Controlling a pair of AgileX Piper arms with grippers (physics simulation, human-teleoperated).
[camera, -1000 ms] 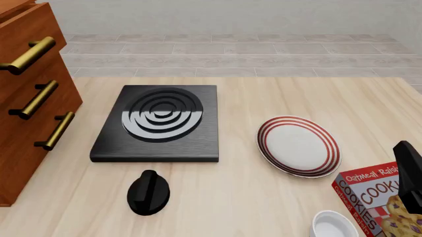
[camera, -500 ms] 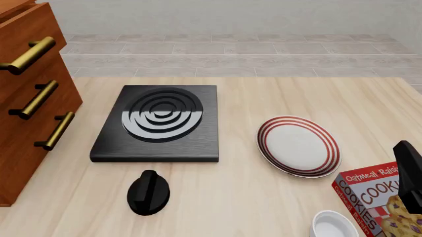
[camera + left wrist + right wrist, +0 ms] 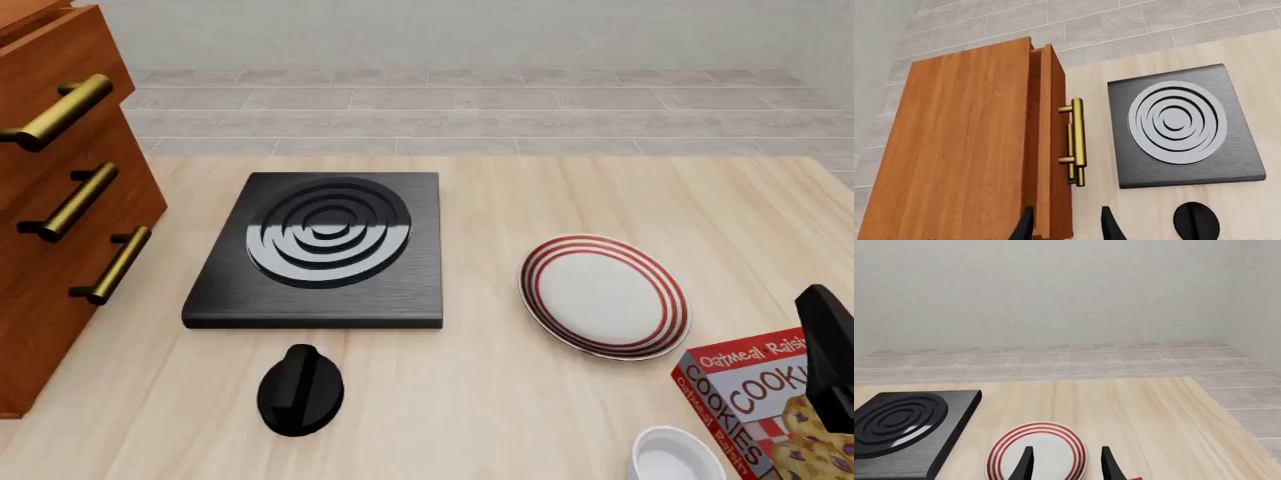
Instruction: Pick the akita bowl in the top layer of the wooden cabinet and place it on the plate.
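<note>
The wooden cabinet (image 3: 54,200) stands at the table's left edge, its three brass handles (image 3: 60,110) facing the table. From above, in the left wrist view, the wooden cabinet (image 3: 967,150) shows only a thin dark gap behind its top drawer front. The akita bowl is hidden. The red-ringed plate (image 3: 603,297) lies right of centre, and the plate (image 3: 1037,452) sits just beyond the right fingers. My left gripper (image 3: 1066,220) hovers open above the cabinet's front edge. My right gripper (image 3: 1066,460) is open and holds nothing.
A black stove plate (image 3: 320,250) lies mid-table with a black knob (image 3: 300,390) in front of it. A cookie box (image 3: 761,400) and a plain white bowl (image 3: 678,455) sit at the near right, beside a black part of the right arm (image 3: 827,345).
</note>
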